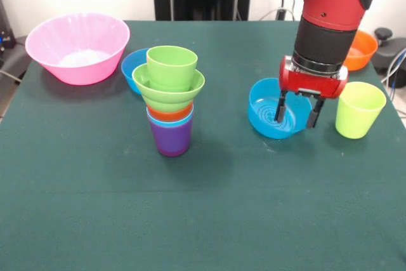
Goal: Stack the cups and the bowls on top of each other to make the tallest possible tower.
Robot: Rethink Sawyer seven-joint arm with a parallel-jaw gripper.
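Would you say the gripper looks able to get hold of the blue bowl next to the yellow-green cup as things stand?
Probably yes. The gripper is open and hangs right at the blue bowl, one finger over its inside and one by its rim. The yellow-green cup stands apart to the side, so nothing seems to block it.

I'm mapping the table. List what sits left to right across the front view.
pink bowl → tower → blue bowl with the open gripper over it → yellow-green cup
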